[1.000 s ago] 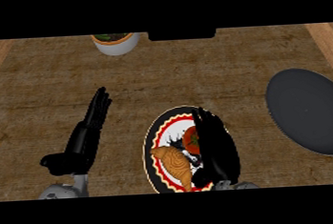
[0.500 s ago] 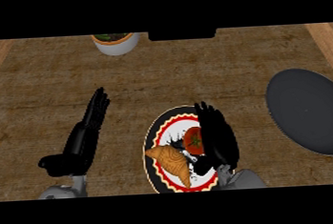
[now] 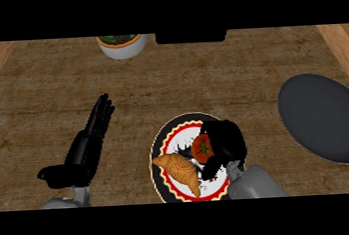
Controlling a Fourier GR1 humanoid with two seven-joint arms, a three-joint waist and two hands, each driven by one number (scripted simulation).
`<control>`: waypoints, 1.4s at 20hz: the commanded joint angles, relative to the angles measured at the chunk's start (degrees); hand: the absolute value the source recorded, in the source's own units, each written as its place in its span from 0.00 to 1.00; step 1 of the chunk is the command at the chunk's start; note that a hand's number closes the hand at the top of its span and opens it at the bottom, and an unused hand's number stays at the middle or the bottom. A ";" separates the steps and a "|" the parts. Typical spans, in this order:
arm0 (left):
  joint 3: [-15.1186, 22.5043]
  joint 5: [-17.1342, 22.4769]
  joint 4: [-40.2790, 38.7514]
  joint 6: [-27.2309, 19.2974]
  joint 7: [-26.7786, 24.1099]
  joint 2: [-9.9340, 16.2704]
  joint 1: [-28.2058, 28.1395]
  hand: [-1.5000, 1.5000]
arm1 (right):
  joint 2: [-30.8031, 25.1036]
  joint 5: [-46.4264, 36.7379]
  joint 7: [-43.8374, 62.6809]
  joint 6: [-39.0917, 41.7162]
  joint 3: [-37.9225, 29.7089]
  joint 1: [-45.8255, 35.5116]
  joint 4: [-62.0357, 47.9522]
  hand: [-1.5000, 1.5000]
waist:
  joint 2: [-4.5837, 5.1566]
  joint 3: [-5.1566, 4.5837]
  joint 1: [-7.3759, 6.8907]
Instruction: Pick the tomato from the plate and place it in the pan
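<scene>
A round plate (image 3: 171,134) with a dark and red patterned rim lies at the counter's lower middle. On it sit a red tomato (image 3: 202,146) and a golden croissant (image 3: 180,172). My right hand (image 3: 227,143) hangs over the plate's right half, its fingers curled around the tomato's right side and hiding part of it. The dark grey pan (image 3: 323,119) lies at the right edge, apart from the plate. My left hand (image 3: 87,146) rests open on the counter to the plate's left, fingers straight and pointing away.
A white pot with a green plant (image 3: 122,44) stands at the back, left of a black block (image 3: 190,36). Wooden strips (image 3: 342,43) border the wooden counter top on both sides.
My right hand has moved a little further out over the plate and curled its fingers round the tomato. The left hand has stayed where it was.
</scene>
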State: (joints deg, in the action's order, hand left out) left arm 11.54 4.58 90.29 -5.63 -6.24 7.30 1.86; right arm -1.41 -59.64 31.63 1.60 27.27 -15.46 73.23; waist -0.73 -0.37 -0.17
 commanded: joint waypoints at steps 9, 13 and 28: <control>-1.58 -1.54 -0.33 0.51 2.05 -1.59 2.02 0.50 | -2.66 -8.42 -2.17 -5.34 -0.06 1.70 3.55 1.00 | 0.65 0.37 0.27; -0.96 -1.13 3.18 1.44 2.15 -1.34 -1.93 0.50 | -2.82 -11.61 -0.65 -9.02 5.06 11.87 13.41 1.00 | 0.54 0.37 0.42; -3.09 -0.69 2.11 3.20 0.85 -0.63 -2.13 0.50 | -10.24 -11.35 2.25 -8.17 3.70 26.69 53.82 1.00 | 0.50 0.37 0.60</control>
State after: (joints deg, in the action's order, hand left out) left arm 9.05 2.84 90.44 -3.88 -5.84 5.56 1.45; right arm -10.92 -71.25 32.69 -5.39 32.65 8.42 119.08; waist -0.24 -0.02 0.70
